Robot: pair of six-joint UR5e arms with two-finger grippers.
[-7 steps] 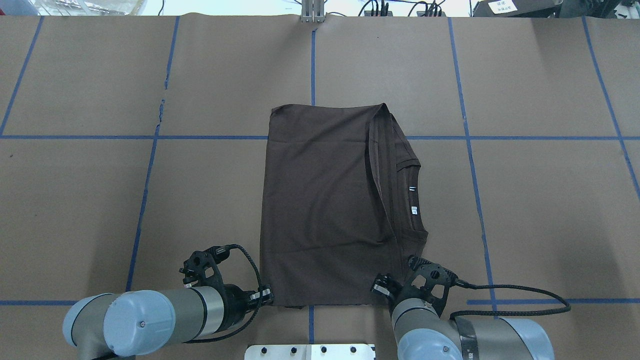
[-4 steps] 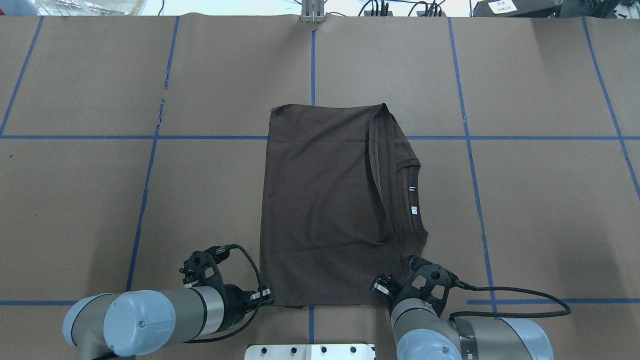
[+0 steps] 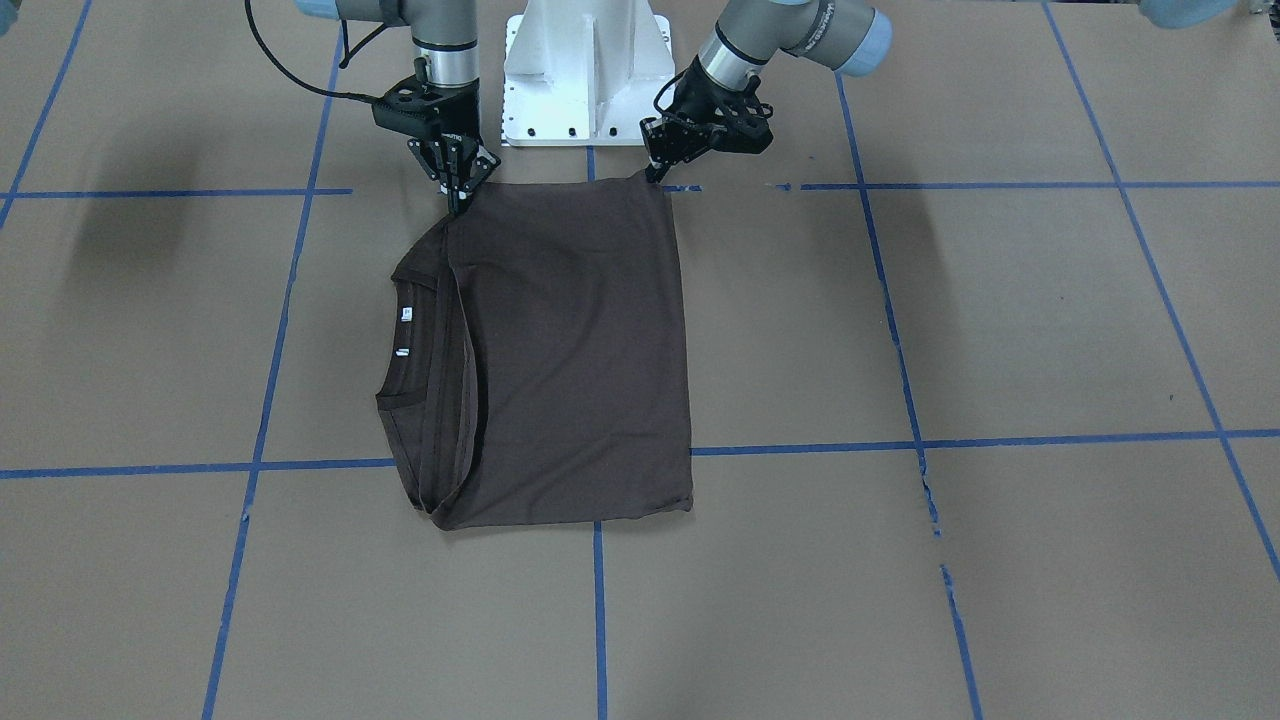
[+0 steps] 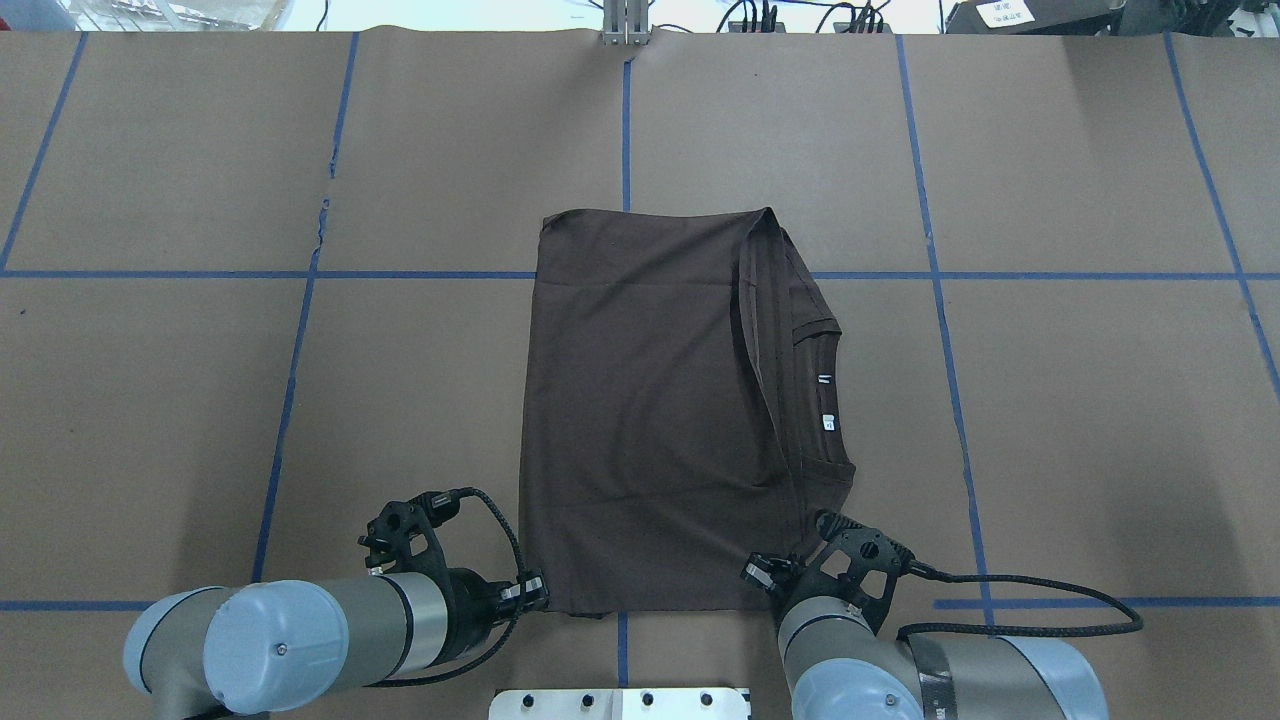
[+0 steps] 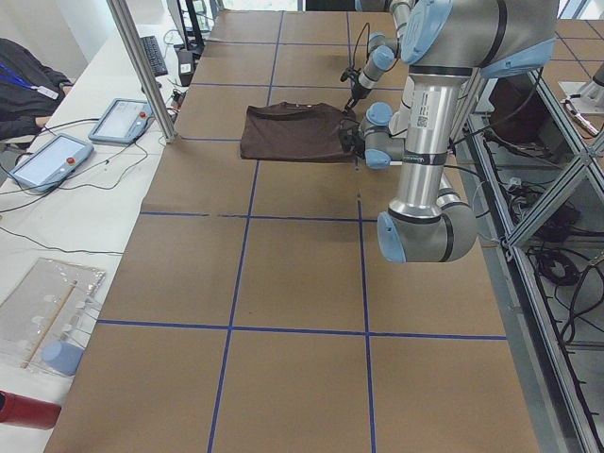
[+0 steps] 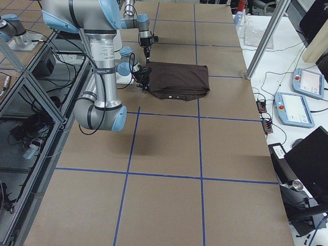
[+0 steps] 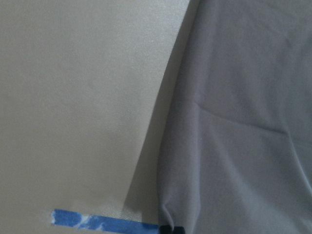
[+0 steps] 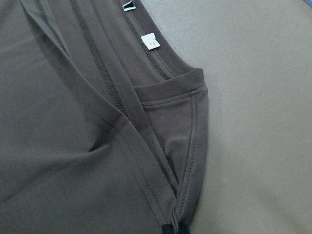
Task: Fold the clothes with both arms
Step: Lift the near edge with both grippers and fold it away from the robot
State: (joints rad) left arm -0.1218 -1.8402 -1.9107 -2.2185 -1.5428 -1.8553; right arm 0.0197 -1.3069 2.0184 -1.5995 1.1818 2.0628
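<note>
In the overhead view, the left gripper point(image 4: 540, 596) and right gripper point(image 4: 760, 577) each clamp a bottom corner of the shirt point(image 4: 650, 400), which runs lengthwise up-frame.

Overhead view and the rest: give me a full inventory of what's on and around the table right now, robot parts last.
T-shirt: one, dark brown, partly folded, flat at the table's centre.
neck tags: two, white, inside the collar on the shirt's right side.
table cover: one, brown paper, across the table.
tape lines: several, blue, a grid on the cover.
control tablets: two, pale grey, on the side bench past the table's far edge.
pedestal base: one, white, between the arms.
arms: two, silver-grey with light blue caps, at the near edge.
left gripper: one, black, shut on the shirt's near left corner.
right gripper: one, black, shut on the near right corner.
</note>
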